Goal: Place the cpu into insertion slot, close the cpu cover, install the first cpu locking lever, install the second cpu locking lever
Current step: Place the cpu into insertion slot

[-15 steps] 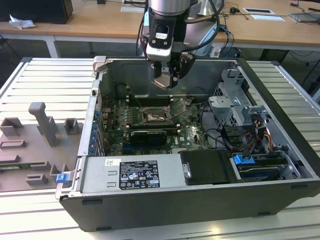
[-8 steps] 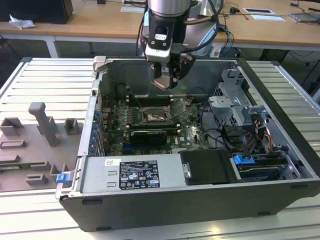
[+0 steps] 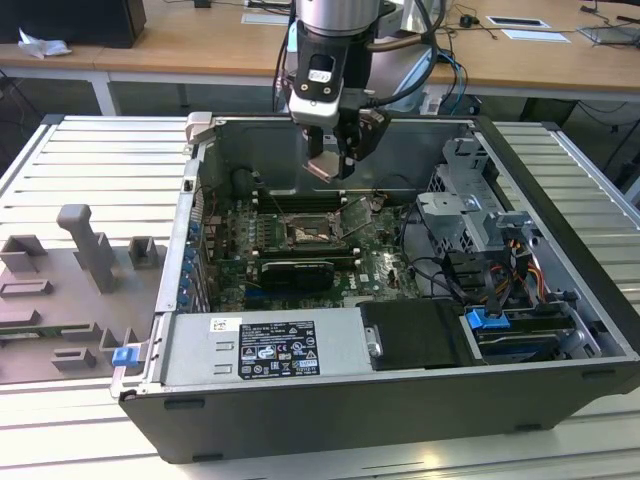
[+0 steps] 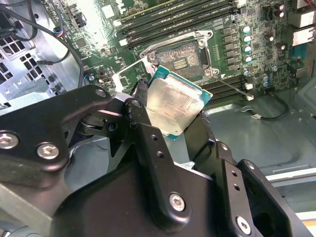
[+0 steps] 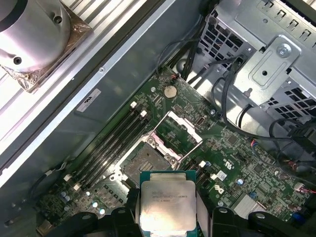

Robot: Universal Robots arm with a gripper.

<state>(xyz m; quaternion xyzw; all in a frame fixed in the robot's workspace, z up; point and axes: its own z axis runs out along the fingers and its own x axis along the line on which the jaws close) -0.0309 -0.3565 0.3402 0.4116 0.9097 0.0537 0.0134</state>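
Observation:
My gripper (image 3: 328, 165) hangs above the open computer case, shut on the cpu (image 4: 173, 106), a small square chip with a pale metal face and a green edge. Black fingers (image 4: 138, 98) press on two opposite sides of the chip. The cpu (image 5: 167, 205) is up in the air, apart from the board, and tilted in the second wrist view. Below it lies the insertion slot (image 5: 145, 163), bare, with its dark centre showing (image 4: 180, 59). The cpu cover (image 5: 177, 131) is swung up and open beside the slot (image 3: 305, 235).
Long black memory slots (image 3: 300, 200) run beside the socket and a black graphics card (image 3: 295, 272) lies in front of it. A drive cage with cables (image 3: 470, 200) fills the exterior view's right. The power supply (image 3: 265, 345) sits at the front. A grey fixture (image 3: 90, 250) stands outside.

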